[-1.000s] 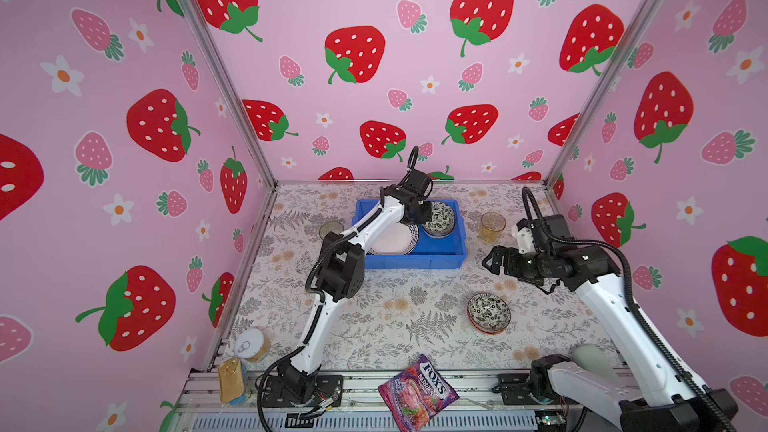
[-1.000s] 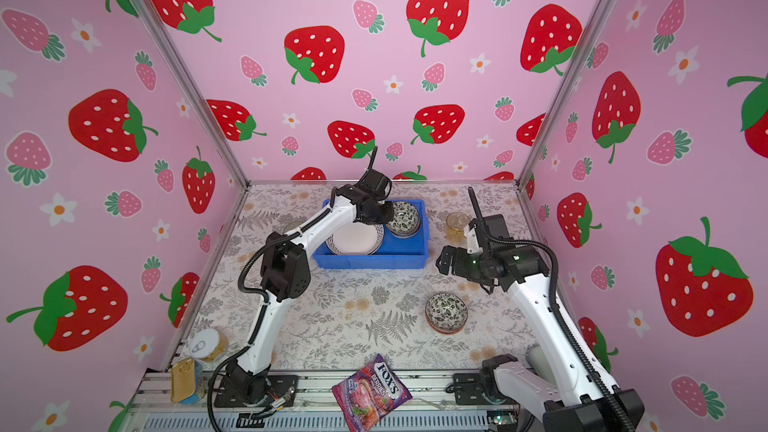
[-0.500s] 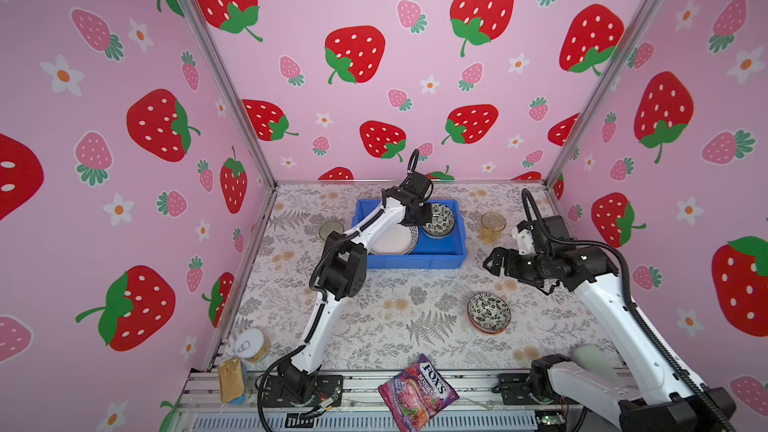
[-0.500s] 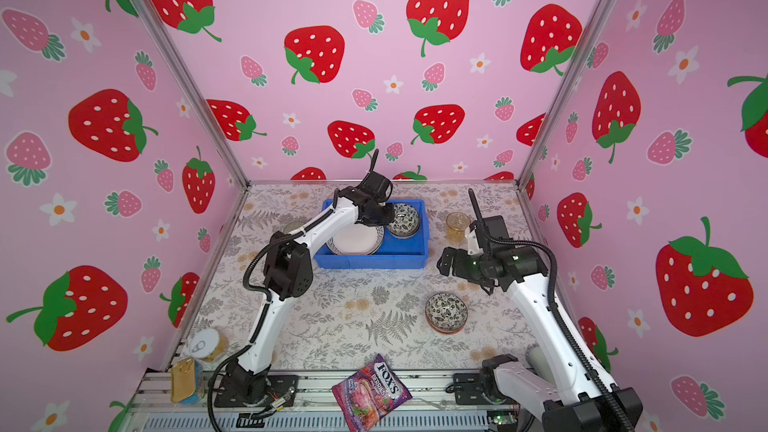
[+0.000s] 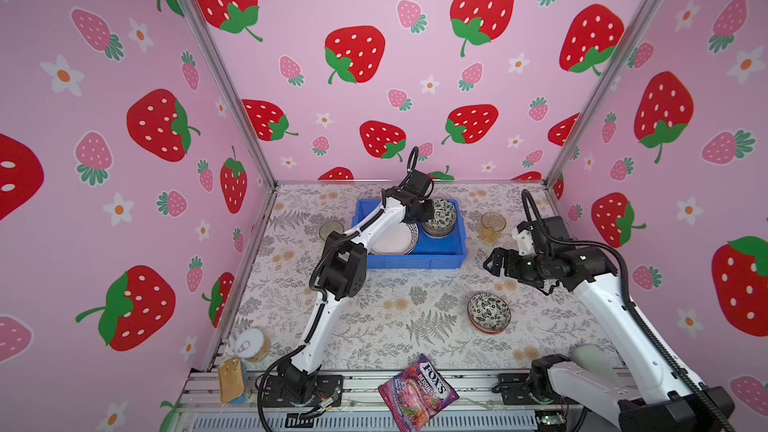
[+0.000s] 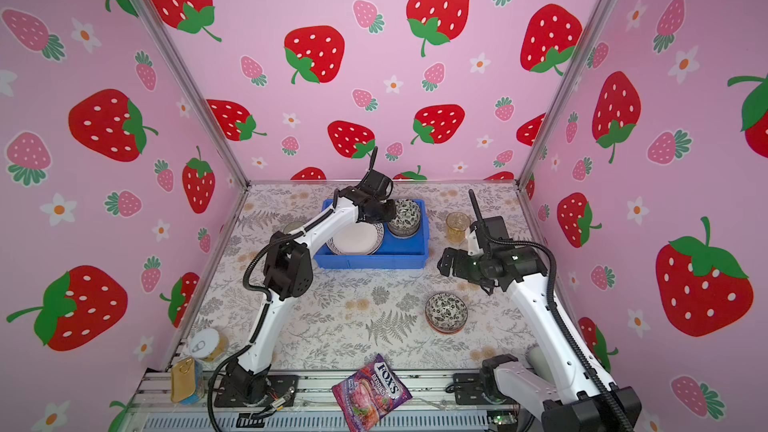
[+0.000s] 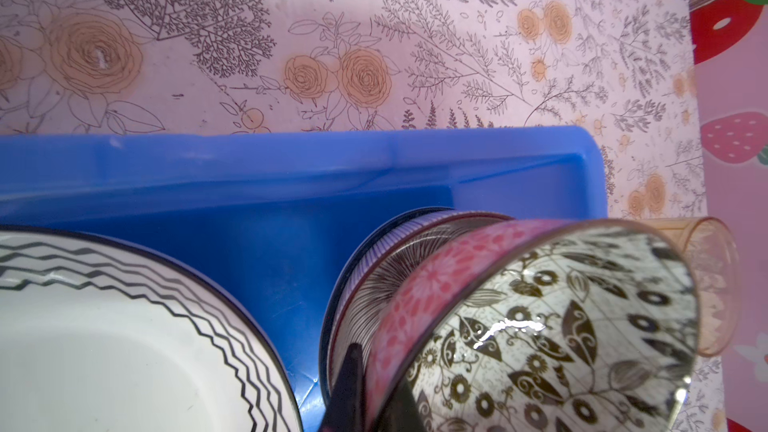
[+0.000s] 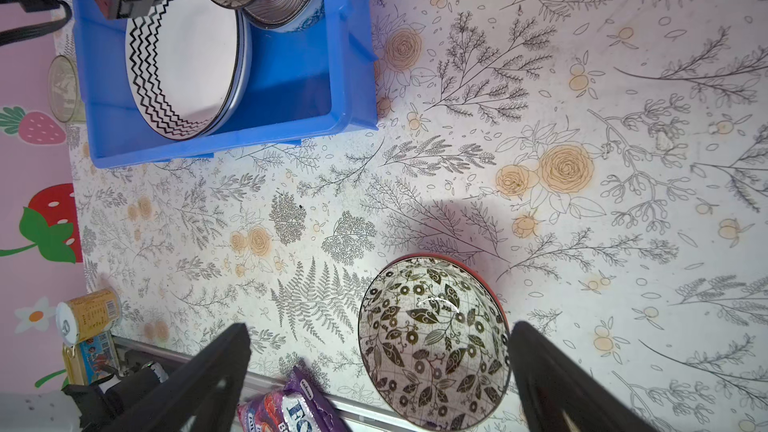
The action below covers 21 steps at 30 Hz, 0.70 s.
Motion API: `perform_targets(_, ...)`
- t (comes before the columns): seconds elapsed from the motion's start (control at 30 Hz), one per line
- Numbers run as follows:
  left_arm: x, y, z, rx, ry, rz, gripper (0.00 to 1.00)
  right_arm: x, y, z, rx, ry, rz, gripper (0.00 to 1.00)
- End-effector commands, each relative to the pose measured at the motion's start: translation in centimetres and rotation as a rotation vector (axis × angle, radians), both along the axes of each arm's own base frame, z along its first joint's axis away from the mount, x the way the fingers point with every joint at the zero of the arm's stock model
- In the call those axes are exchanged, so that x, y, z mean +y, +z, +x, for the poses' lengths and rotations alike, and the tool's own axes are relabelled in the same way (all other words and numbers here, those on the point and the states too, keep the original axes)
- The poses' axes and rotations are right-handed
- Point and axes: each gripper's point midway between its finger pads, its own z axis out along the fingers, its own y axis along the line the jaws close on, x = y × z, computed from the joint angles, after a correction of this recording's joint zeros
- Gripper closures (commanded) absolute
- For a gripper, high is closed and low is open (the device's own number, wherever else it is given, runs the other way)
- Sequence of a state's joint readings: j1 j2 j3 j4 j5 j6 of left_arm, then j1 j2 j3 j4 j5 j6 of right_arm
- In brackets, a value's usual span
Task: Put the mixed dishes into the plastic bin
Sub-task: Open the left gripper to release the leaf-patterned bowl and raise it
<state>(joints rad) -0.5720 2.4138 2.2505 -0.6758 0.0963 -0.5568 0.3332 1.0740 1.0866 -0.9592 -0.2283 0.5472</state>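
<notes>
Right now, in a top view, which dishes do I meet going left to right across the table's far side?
Green glass → plate → bowls → amber glass.

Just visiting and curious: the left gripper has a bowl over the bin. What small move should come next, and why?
Probably ease the bowl down onto the stacked bowls: the left gripper is shut on its rim, and it hangs tilted right over that stack inside the bin.

left arm stretched forward, left gripper [image 5: 429, 213] clamped | right arm bent, right gripper [image 5: 493, 261] spread wide
</notes>
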Motion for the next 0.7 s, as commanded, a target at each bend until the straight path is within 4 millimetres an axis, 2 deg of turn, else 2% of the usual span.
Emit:
perform_targets(0.0, -0.7, 1.1, 0.8, -0.033, 0.008, -0.042, 0.96, -0.1, -0.5, -0.1, 0.01, 0.01, -0.008, 0.01)
perform_targets(0.07, -0.6, 0.7, 0.7, -0.027, 0.01, -0.037, 0.95, -0.1, -0.5, 0.0, 0.009, 0.01, -0.007, 0.01)
perform_targets(0.13, -0.5, 0.2, 0.6, -0.017, 0.008, -0.029, 0.89, -0.1, -0.7, 0.0, 0.015, 0.011, -0.004, 0.01)
perform_targets(0.53, -0.3, -1.5, 0.0, 0.027, 0.007, -0.014, 0.81, 0.3, -1.0, 0.4, 0.017, 0.02, 0.005, 0.01)
perform_targets(0.67, -0.2, -1.5, -0.2, 0.032, 0.004, -0.016, 0.72, 0.4, -0.9, 0.5, 0.015, 0.025, 0.008, 0.01)
